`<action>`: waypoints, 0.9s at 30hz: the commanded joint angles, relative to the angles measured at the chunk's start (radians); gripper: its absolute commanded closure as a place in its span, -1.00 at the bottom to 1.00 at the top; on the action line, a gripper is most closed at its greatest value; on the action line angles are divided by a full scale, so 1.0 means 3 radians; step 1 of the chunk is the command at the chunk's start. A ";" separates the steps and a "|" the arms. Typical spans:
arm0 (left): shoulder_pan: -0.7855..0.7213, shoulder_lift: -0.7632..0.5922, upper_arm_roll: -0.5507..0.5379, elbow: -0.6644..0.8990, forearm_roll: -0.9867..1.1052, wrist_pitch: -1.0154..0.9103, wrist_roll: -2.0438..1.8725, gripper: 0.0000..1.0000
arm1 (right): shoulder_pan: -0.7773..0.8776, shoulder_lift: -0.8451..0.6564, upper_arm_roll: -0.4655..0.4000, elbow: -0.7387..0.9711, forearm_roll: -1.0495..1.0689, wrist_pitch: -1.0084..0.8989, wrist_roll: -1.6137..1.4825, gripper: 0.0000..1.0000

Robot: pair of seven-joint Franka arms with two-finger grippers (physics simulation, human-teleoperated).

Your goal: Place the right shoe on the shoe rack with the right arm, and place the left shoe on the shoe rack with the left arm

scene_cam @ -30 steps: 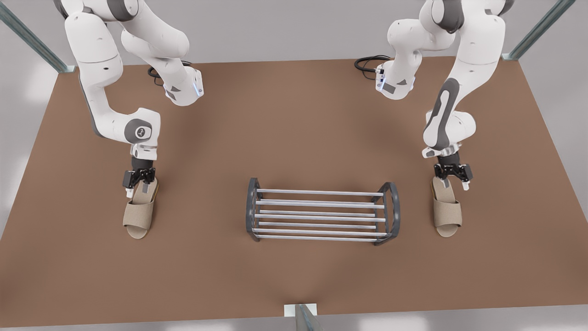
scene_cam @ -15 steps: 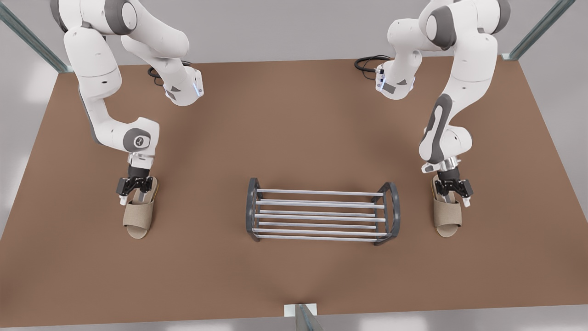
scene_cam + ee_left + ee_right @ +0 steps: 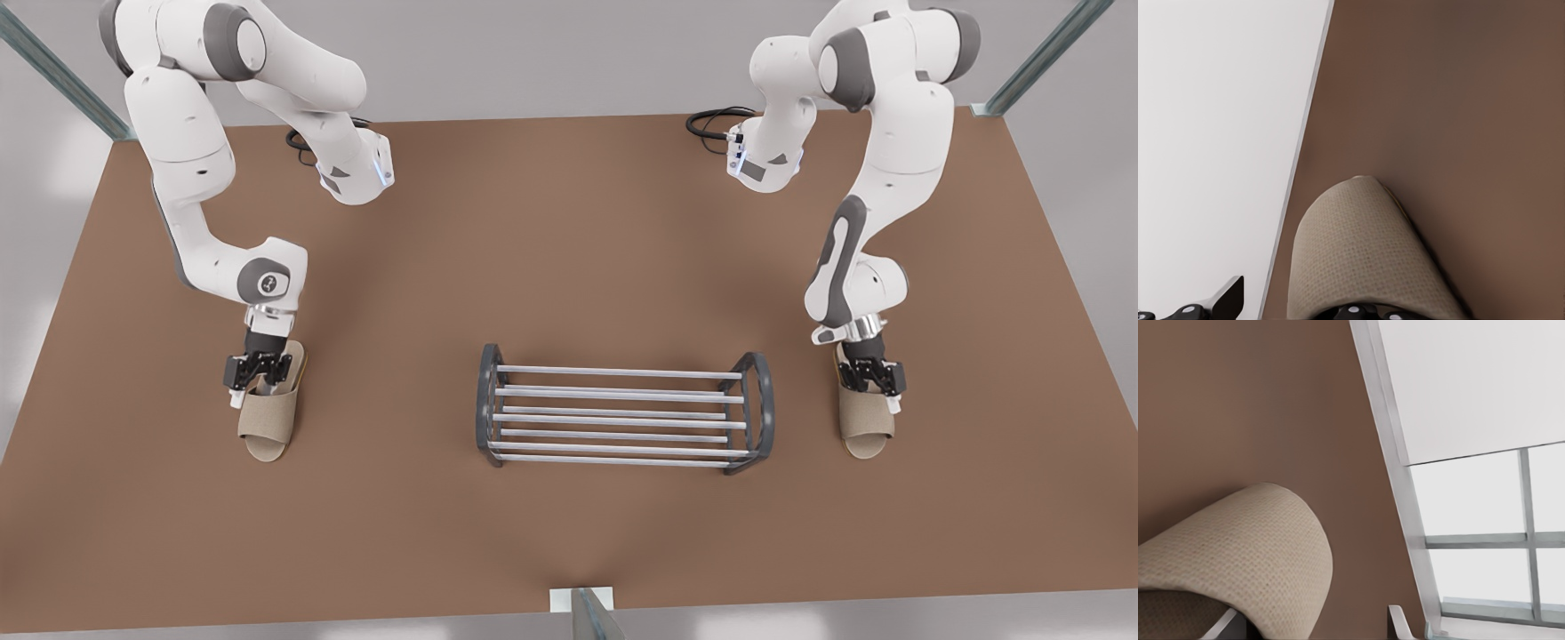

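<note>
Two white robot arms bent over a brown counter [image 3: 569, 249] where a pair of beige slippers lay well apart, either side of a low dark grey shoe rack [image 3: 485, 400] with silvery bars. At the front view's right, the left end effector [image 3: 876, 389] was down at the strap of the left shoe [image 3: 866, 427], which lay flat on the counter with its toe pointing away from the arm's base. Its fingers were spread: the left wrist view showed one black finger [image 3: 1228, 300] apart from the shoe's woven strap [image 3: 1358, 260], on the side nearer the counter's edge. At the front view's left, the right end effector [image 3: 252, 388] sat low over the right shoe [image 3: 267, 427], also flat on the counter. It too was spread, one finger [image 3: 1401, 623] standing clear of the strap [image 3: 1238, 540] and another beneath it. Neither shoe touched the rack.
</note>
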 commanded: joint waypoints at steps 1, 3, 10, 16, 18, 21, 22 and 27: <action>-0.0011 0.0019 0.0000 0.0018 0.0502 -0.0010 -0.0019 -0.52 | 0.0000 0.0018 0.0000 0.0023 -0.0917 -0.0015 0.0017 -0.67; -0.0011 0.0039 0.0000 0.0023 0.0482 -0.0005 -0.0019 -0.27 | 0.0000 0.0028 -0.0006 0.0028 -0.0917 -0.0020 0.0017 -0.65; -0.0011 0.0014 0.0000 0.0023 0.0482 0.0026 -0.0224 0.19 | 0.0006 0.0095 -0.0011 0.0104 -0.0963 -0.0025 -0.0029 -0.61; -0.0016 -0.0247 0.0005 0.0023 0.0467 0.0169 -0.0290 0.42 | 0.0006 0.0141 -0.0011 0.0145 -0.0968 -0.0025 -0.0034 -0.33; -0.0037 -0.0579 0.0005 0.0049 0.0415 0.0460 -0.0280 0.49 | 0.0006 0.0161 -0.0011 0.0145 -0.0968 -0.0061 -0.0034 -0.25; -0.0318 -0.1091 0.0011 0.0212 0.0114 0.0977 -0.0260 0.49 | 0.0041 0.0192 -0.0072 0.0191 -0.0968 -0.0081 -0.0034 -0.25; -0.0379 -0.1229 0.0005 0.0238 -0.0070 0.1105 -0.0265 0.49 | 0.0041 0.0197 -0.0072 0.0191 -0.0968 -0.0081 -0.0034 -0.24; -0.0977 -0.1633 0.0011 0.0463 -0.0812 0.1202 -0.0224 0.49 | 0.0057 0.0212 -0.0092 0.0222 -0.0988 -0.0081 -0.0034 0.08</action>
